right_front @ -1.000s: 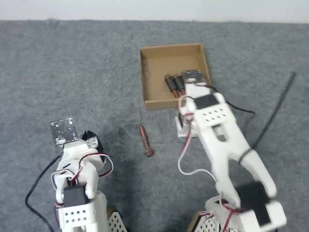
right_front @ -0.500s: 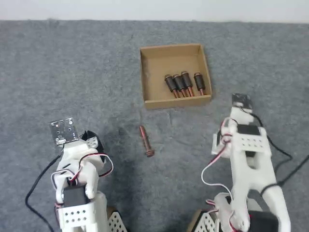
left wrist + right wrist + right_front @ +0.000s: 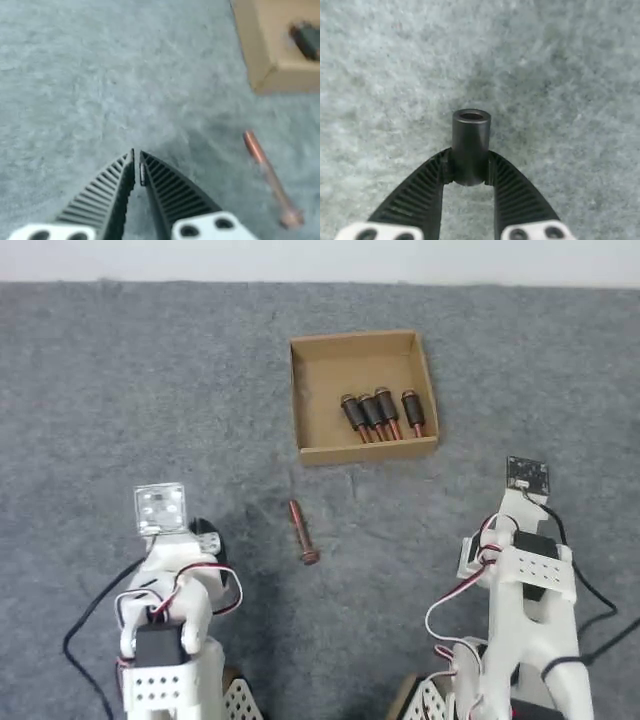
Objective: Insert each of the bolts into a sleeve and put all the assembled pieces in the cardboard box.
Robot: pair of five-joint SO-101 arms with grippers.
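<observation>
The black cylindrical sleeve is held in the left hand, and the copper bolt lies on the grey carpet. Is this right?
No: the right hand holds the black cylindrical sleeve, as the right wrist view shows. The copper bolt does lie on the grey carpet.

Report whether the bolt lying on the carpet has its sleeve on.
Off. The bolt lies bare on the carpet; a sleeve sits clamped in the right gripper.

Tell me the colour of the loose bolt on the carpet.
The bolt is copper-coloured; the high view shows it best.
</observation>
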